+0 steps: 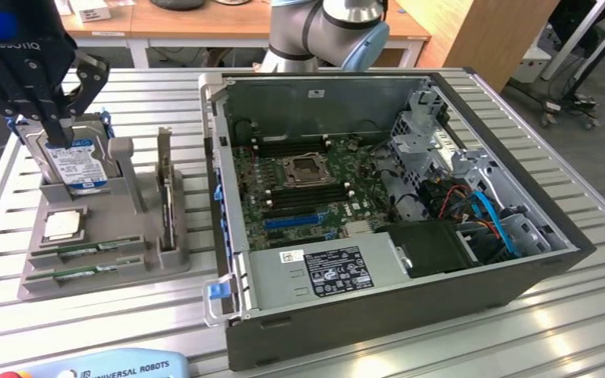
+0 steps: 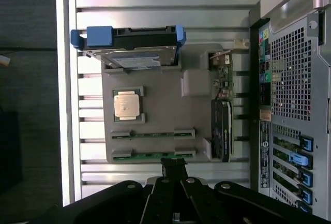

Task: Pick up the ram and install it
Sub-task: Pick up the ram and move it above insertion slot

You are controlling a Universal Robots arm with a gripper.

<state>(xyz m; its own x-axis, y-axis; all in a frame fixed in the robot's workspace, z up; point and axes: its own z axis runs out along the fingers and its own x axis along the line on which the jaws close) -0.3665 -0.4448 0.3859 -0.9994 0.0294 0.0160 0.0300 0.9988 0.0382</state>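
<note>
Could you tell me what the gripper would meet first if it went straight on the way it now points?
Likely the ram in the outer slot of the grey holder: in the wrist view the shut gripper points at its end. Depth is unclear, so it might meet the holder's edge.

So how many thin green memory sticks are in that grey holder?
2. One thin green stick lies next to the square silver chip; the other lies along the grey holder's edge, nearest the black fingers.
</note>
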